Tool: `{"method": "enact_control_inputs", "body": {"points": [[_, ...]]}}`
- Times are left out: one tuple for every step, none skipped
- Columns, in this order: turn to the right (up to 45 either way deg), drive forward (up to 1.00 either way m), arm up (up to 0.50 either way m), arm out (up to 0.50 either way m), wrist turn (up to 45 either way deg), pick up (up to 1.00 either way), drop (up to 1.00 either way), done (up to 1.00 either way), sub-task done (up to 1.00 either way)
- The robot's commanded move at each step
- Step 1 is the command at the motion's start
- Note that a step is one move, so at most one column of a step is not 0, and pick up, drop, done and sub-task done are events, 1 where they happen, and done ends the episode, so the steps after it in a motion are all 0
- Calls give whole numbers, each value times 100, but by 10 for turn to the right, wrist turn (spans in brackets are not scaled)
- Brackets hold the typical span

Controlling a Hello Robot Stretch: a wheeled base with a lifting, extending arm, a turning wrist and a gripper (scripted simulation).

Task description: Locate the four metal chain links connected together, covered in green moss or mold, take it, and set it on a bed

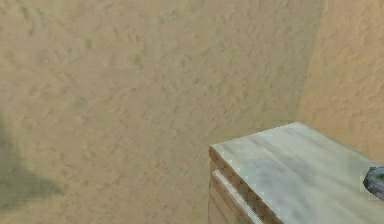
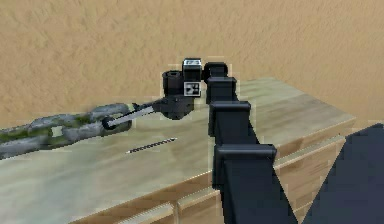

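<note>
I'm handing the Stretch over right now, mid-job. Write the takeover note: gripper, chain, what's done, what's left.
Gripper: at the far end of the extended dark square arm, with its fingers at the end of the chain. I cannot tell whether it holds anything.
Chain: the mossy green-grey metal chain lies on the light wooden cabinet top, toward the arm side view's left.
Done: the chain is located and the arm is extended to it.
Left: lift the chain clear, find a bed, and set it there.
</note>
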Motion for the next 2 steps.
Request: {"method": "enact_control_inputs", "body": {"points": [[0,0,0,0,-450,0,0,0,0],[0,0,0,0,-300,0,0,0,0]]}}
